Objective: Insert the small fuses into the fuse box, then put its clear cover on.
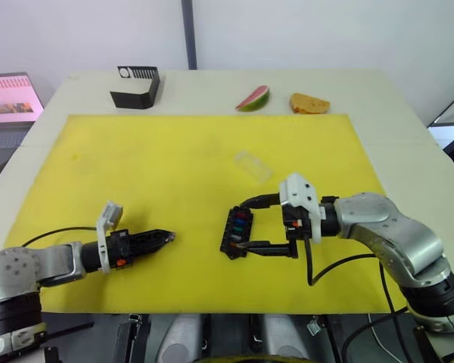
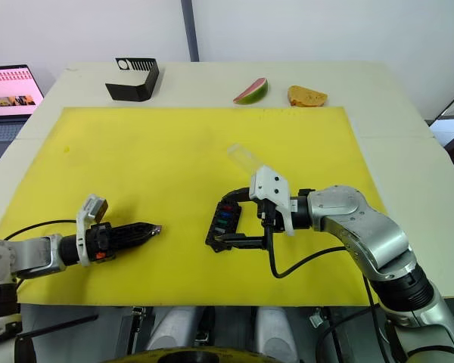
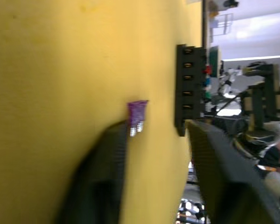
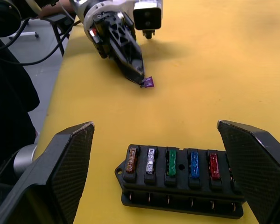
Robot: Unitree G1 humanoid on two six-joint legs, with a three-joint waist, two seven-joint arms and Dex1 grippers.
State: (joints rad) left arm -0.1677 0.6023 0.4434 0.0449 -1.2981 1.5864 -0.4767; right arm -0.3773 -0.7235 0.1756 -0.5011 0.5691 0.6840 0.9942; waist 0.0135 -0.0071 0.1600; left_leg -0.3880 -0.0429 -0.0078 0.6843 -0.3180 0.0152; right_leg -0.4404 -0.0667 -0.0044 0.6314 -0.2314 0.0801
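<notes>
One tiny purple plastic fuse (image 4: 149,82) between left gripper's closing fingers.
Small black rectangular fuse box (image 1: 237,231) well to its right, lengthwise between spread right gripper (image 1: 240,224) fingers.

Our left arm lies low along the near left, forearm pointing right, its tool (image 1: 165,237) closing on a purple fuse (image 4: 149,82) at the fingertips. Our right arm bends in from the near right, forearm pointing left, its tool (image 1: 237,224) spread wide with one finger (image 1: 251,202) far and one near.
</notes>
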